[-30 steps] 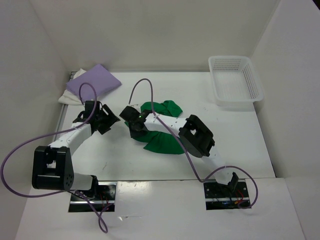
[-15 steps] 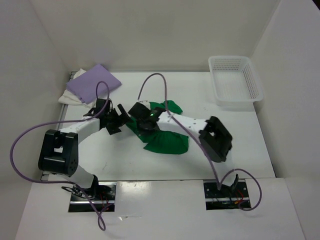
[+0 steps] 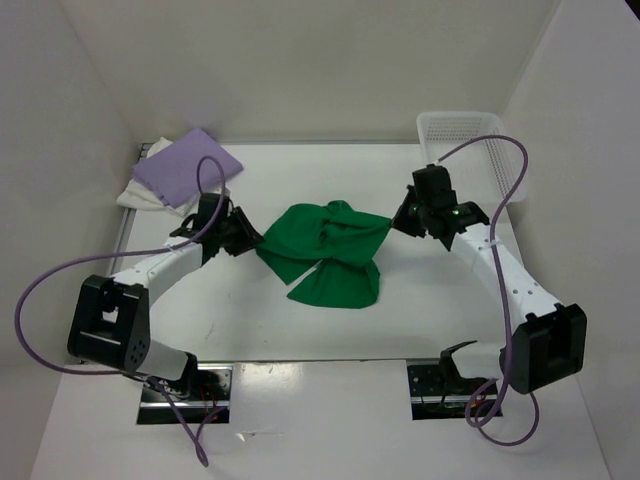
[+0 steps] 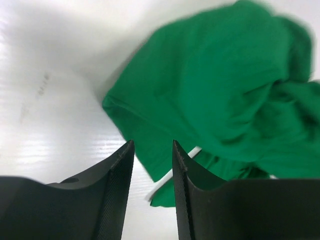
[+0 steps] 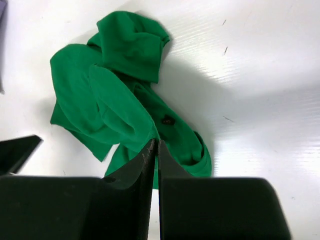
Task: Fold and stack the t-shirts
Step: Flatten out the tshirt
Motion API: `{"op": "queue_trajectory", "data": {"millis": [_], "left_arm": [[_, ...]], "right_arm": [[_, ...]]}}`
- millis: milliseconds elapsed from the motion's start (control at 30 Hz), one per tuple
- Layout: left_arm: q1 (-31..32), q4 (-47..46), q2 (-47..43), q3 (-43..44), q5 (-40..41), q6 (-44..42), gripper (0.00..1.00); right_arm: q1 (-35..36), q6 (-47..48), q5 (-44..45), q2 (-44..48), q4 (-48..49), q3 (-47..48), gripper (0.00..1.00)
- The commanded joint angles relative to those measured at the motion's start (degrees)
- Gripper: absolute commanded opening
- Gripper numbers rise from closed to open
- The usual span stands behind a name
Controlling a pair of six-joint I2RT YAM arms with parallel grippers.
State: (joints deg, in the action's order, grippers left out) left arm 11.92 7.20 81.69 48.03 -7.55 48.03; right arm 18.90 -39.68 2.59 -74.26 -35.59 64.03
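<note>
The green t-shirt (image 3: 325, 255) lies crumpled mid-table, its right part drawn out towards my right gripper (image 3: 400, 222). That gripper is shut on a fold of the green cloth (image 5: 115, 100), pinched at its tips (image 5: 156, 142). My left gripper (image 3: 252, 237) is at the shirt's left edge. Its jaws (image 4: 153, 144) stand apart with green cloth showing between and beneath them, and the green hem (image 4: 220, 90) reaches back past the tips. The lilac t-shirt (image 3: 186, 166) lies folded at the back left, on top of the white t-shirt (image 3: 138, 192).
A white lattice basket (image 3: 470, 160) stands at the back right, close behind the right arm. White walls enclose the table on three sides. Purple cables loop off both arms.
My right arm has swung from the shirt's left side over to its right, dragging the green cloth out wider. My left gripper has moved right to the shirt's edge and its jaws have narrowed.
</note>
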Motion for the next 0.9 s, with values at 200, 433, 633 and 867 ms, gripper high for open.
{"op": "queue_trajectory", "data": {"millis": [200,433,633,867], "left_arm": [[10.21,4.14,5.57,2.42,7.98,-1.54,0.42],[8.57,1.95,-0.29,-2.85,10.63,7.33,0.57],[6.98,1.94,2.84,-2.16,4.05,15.24,0.63],[6.97,4.65,2.86,-2.77,4.48,15.34,0.50]], "right_arm": [[-8.16,5.57,-0.74,5.44,-4.48,3.63,0.08],[-10.19,6.19,-2.59,5.44,-4.48,4.44,0.08],[-12.90,7.43,-2.77,5.97,-5.27,4.87,0.08],[-18.72,9.36,-4.60,8.34,-6.07,5.06,0.08]]}}
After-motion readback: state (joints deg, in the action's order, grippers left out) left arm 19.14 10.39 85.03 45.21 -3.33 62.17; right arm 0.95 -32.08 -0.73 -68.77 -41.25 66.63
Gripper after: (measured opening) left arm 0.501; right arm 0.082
